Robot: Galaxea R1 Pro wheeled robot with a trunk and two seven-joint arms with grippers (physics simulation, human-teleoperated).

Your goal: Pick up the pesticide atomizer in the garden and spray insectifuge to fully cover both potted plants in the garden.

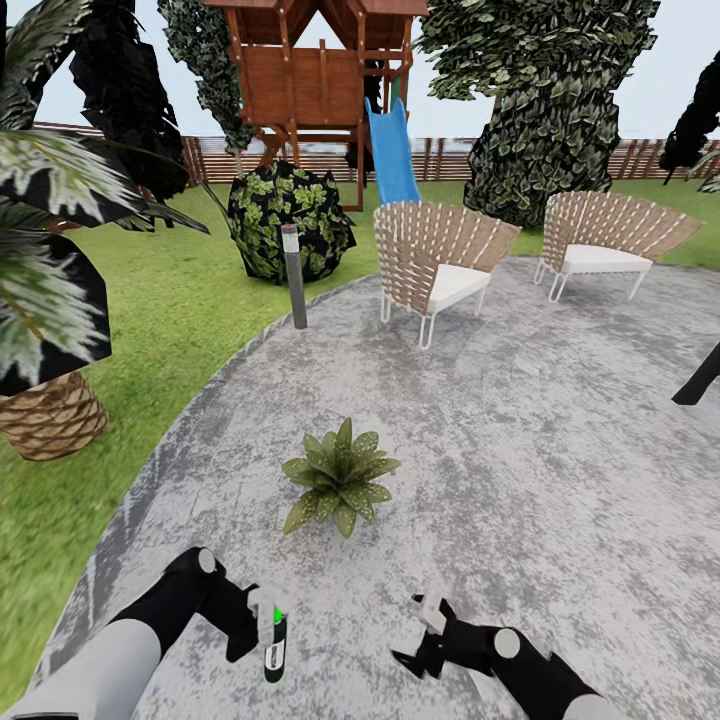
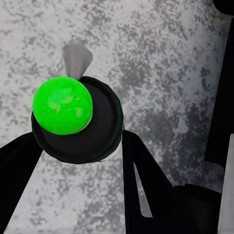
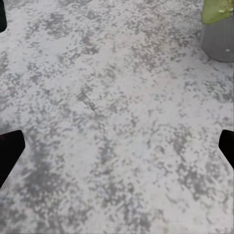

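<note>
1. The left gripper [image 1: 262, 632] is clamped on the pesticide atomizer [image 1: 272, 640], low over the grey patio [image 1: 560, 450]; the bottle hangs roughly upright between the black fingers [image 1: 240, 625], its dark body pointing down and a small green mark near its top.
2. In the left wrist view the atomizer [image 2: 78, 122] is seen end-on: a bright green disc on a round black body, with a pale nozzle tip poking out past it. A black finger [image 2: 146, 180] presses against each side of the body.
3. The right gripper [image 1: 425, 635] holds nothing; its fingers are spread wide, above the paving and touching no object. In the right wrist view the two dark fingertips [image 3: 9, 153] sit at opposite edges with bare speckled stone between them.
4. One potted plant [image 1: 340, 478], a low rosette of speckled green leaves, stands on the patio just ahead of both grippers, between them.
5. A grey pot [image 3: 218, 36] with a green leaf edge appears in the right wrist view.
</note>
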